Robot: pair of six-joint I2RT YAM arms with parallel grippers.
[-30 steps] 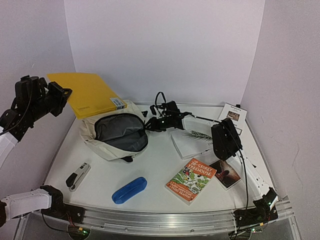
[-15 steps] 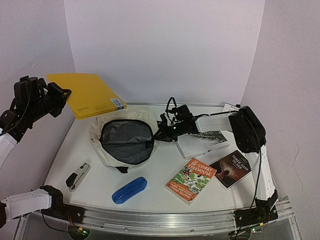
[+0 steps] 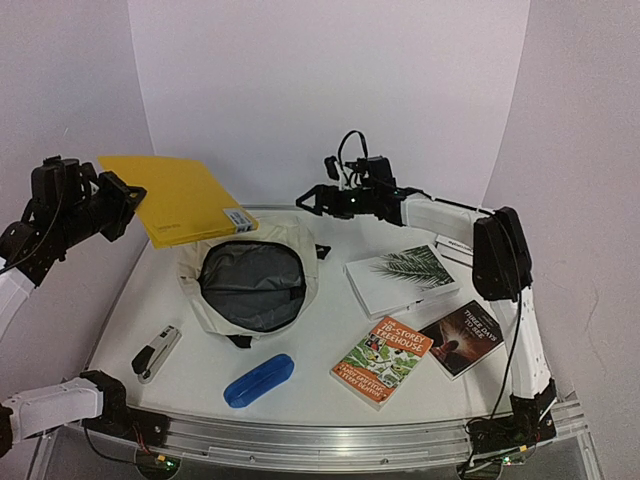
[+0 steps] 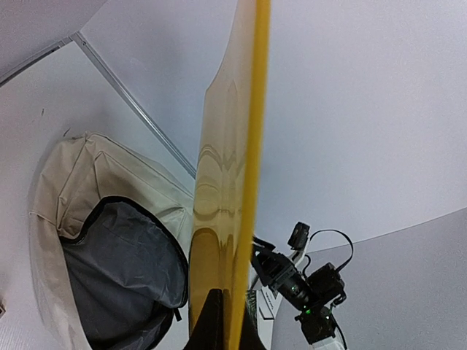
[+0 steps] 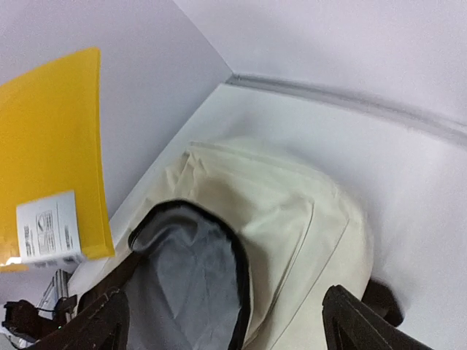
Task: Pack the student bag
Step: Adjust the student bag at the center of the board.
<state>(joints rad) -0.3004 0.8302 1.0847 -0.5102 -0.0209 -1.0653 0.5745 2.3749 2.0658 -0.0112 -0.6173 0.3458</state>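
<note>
student bag (image 3: 255, 280) sits centre-left, mouth gaping up, dark lining showing. yellow folder (image 3: 185, 198) is pinched in the left gripper (image 3: 118, 205), now nearer, just behind-left of the opening. right gripper (image 3: 312, 196) has let go of the rim and lifted clear, jaws wide, empty. bag looks ready for the folder.

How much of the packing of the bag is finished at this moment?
Done: the bag lies unzipped, mouth wide open, nothing visible inside yet. In hand: the left gripper holds a yellow folder in the air near it; the right gripper is open and empty. Left: the white book, the orange book, the dark book, the blue pencil case and the stapler lie on the table.
</note>
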